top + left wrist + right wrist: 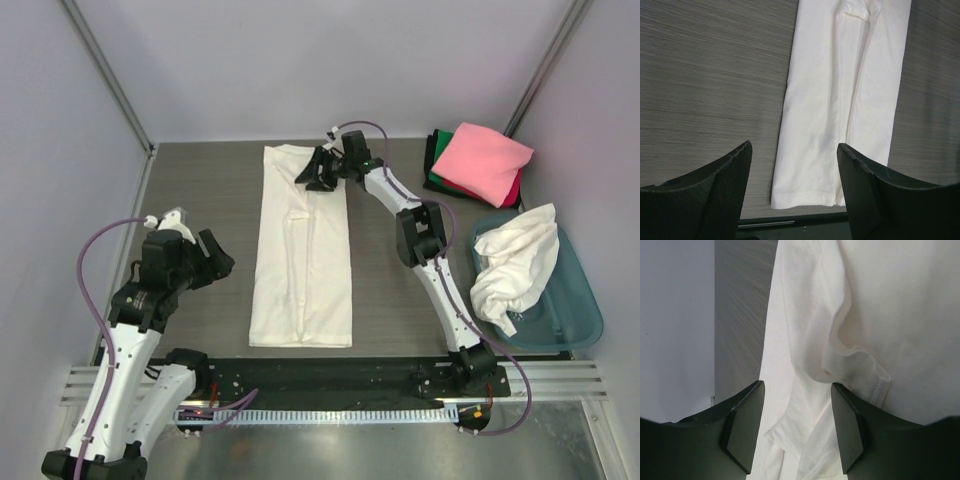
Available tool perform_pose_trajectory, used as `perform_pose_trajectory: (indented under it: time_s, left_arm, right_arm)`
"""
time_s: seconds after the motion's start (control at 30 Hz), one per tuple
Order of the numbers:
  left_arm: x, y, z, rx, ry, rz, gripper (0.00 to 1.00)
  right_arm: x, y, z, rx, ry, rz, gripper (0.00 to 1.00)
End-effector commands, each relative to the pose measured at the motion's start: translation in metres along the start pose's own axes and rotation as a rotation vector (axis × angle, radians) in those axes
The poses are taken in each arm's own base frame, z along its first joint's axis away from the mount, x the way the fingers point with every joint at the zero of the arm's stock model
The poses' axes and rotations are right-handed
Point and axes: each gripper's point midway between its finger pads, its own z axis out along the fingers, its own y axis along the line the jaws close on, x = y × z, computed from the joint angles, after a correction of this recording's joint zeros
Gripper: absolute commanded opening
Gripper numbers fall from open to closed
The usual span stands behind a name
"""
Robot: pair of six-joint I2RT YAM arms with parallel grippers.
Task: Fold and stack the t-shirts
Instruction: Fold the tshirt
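1. Right gripper [318, 172] hovers over the far end of the cream-white t-shirt [300, 270], near its right edge. Its jaws are spread and grip nothing; loose folds of the cloth lie below them.
2. Left gripper [214, 262] is to the left of this shirt, above the bare table [200, 190]. Its jaws are also spread and hold nothing.
3. The cream-white t-shirt lies flat in the middle of the table, folded into a long narrow strip from the near side to the far side.
4. In the far right corner a pink t-shirt [482, 160] lies on top of a pile. Edges of a green t-shirt [436, 182], a black t-shirt [431, 148] and a red t-shirt [514, 192] show under it.
5. A crumpled white t-shirt [515, 265] lies in the teal tub [585, 310] at the right, partly over its far rim.
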Motion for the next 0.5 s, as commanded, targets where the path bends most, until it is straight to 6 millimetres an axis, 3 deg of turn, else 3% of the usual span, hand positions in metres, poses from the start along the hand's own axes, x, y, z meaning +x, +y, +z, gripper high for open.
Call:
perform_pose_trajectory:
  time_s: [0.0,0.1,0.13,0.23,0.27,0.33,0.37,0.43,0.47]
  left_arm:
    - [-0.007,-0.002,0.000,0.011,-0.033,0.015,0.70]
    - [-0.007,-0.003,0.000,0.011,-0.032,0.012,0.70]
    - [-0.006,-0.002,0.001,0.008,-0.029,0.010,0.70]
    - [-0.003,-0.002,0.006,0.001,-0.008,-0.002,0.70]
    - [-0.001,0.000,0.010,-0.010,0.012,-0.009,0.70]
    - [0.003,-0.003,0.013,-0.002,0.037,-0.040,0.68]
    - [0.005,-0.005,0.014,0.004,0.047,-0.056,0.68]
    - [0.012,-0.008,0.016,0.014,0.072,-0.118,0.68]
    - [0.022,-0.006,0.020,0.011,0.100,-0.136,0.68]
  right_arm:
    - [-0.047,-0.012,-0.007,0.010,-0.174,0.000,0.62]
    - [-0.073,0.033,-0.026,-0.055,-0.245,-0.050,0.64]
    - [-0.089,0.065,-0.043,-0.085,-0.287,-0.091,0.66]
    - [-0.114,0.125,-0.078,-0.154,-0.363,-0.168,0.70]
    - [-0.124,0.165,-0.104,-0.190,-0.402,-0.213,0.71]
    - [-0.126,0.194,-0.128,-0.205,-0.426,-0.240,0.73]
    - [-0.120,0.219,-0.153,-0.207,-0.440,-0.257,0.74]
    - [-0.112,0.233,-0.179,-0.162,-0.466,-0.274,0.75]
    - [-0.086,0.198,-0.171,-0.069,-0.406,-0.202,0.75]
